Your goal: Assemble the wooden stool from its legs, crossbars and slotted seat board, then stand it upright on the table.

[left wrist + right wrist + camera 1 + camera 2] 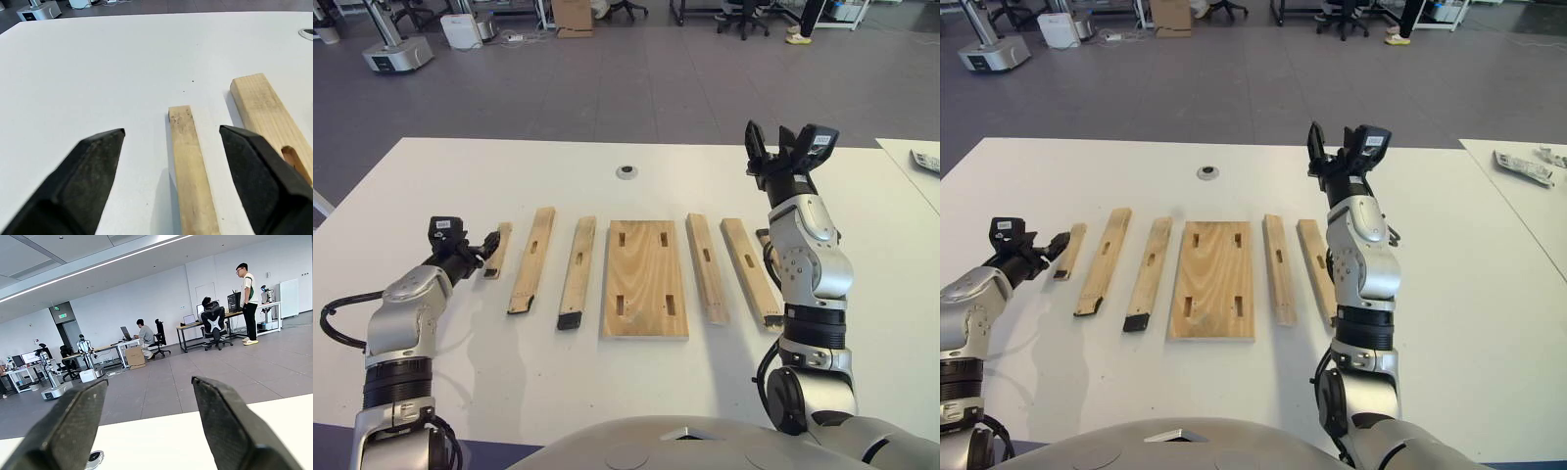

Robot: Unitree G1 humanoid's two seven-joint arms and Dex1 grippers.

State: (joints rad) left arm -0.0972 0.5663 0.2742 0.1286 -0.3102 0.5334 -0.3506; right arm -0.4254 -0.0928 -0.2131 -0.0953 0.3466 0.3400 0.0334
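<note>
Seven wooden parts lie flat in a row on the white table (431, 196), none joined yet.

- Seat board (644, 278): middle of the row, four slots facing up.
- To its left, each apart from the next: inner left bar (577, 270), then outer left bar (532, 258). Both are slotted and have dark near ends.
- Short crossbar (498, 249): last piece at the left end of the row.
- To the board's right: inner right bar (706, 267), then outer right bar (749, 257). Both are slotted. The right arm hides part of the outer one's near end and most of another piece to its right.

Left gripper (491, 243): low over the table at the short crossbar. Its fingers are spread, and in the wrist view one sits on each side of the crossbar (188, 161). They grasp nothing. Contact with the wood cannot be judged.

Right gripper (778, 132): raised well above the table, beyond the right-hand bars, pointing up and outward. Fingers released, nothing between them.

Round grommet (626, 172): set in the tabletop beyond the seat board.
</note>
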